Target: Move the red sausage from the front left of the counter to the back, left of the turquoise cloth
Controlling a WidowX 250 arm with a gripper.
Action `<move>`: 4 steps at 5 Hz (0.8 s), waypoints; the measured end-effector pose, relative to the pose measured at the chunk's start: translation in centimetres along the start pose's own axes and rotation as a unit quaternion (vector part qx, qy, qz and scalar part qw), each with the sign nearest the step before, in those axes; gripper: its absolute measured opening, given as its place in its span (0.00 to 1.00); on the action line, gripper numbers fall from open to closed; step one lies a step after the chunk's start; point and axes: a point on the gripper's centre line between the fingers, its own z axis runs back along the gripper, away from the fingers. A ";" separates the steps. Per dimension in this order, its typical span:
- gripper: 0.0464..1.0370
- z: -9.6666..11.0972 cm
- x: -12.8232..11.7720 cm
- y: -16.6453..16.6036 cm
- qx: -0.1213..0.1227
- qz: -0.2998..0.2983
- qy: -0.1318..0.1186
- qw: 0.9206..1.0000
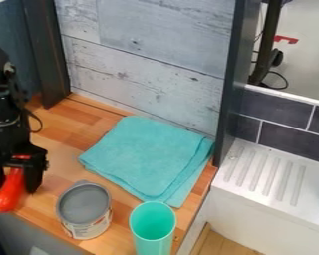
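Holding a red object [11, 191] in the gripper [16, 182], here at the worktop's [64, 130] near left edge, near the grey-topped can [85, 209]. Looks light, firm, maybe slippery; best pinched across the middle, clear of the rounded end.

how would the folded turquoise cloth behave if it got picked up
The folded turquoise cloth would probably sag, its edges lying soft and uneven. It looks thin, so likely light for its spread. Its loose layers might unfold if pinched at one corner.
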 end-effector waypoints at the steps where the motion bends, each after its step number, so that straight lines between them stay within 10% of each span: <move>1: 0.67 0.1 0.3 0.1 0.000 0.004 0.005 1.000; 2: 0.52 0.2 0.2 -0.2 -0.006 0.003 0.014 1.000; 4: 0.52 4.4 2.7 -0.1 -0.001 -0.019 -0.029 0.999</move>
